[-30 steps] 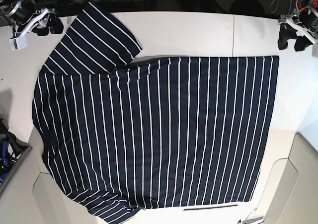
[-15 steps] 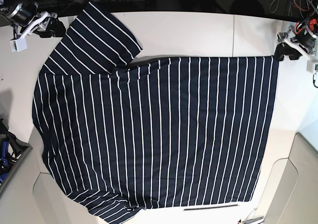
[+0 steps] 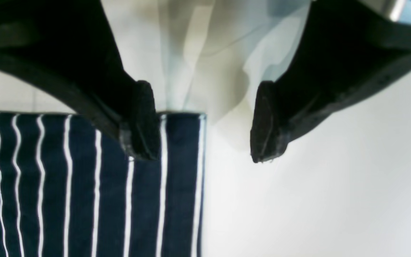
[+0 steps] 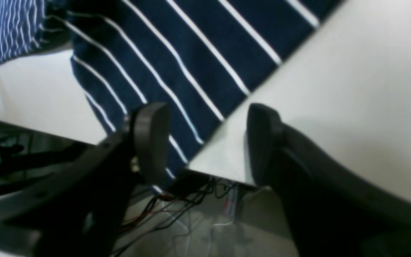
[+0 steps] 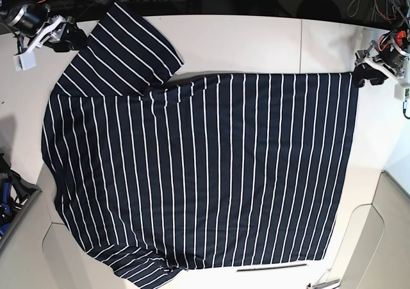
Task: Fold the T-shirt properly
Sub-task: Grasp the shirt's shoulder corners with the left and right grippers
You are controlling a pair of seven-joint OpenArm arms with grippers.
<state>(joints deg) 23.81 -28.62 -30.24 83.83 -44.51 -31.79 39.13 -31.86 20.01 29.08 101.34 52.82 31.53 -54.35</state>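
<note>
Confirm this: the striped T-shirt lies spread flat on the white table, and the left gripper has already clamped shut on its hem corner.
Not quite. The T-shirt does lie spread on the table, but the left gripper is open; its fingers straddle the hem corner without clamping it. The left wrist view shows this.

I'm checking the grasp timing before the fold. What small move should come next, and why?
Probably lower both tools and close. The left tool stands open astride the T-shirt hem corner; the right tool stands open astride the sleeve edge. Neither grips cloth yet.
</note>
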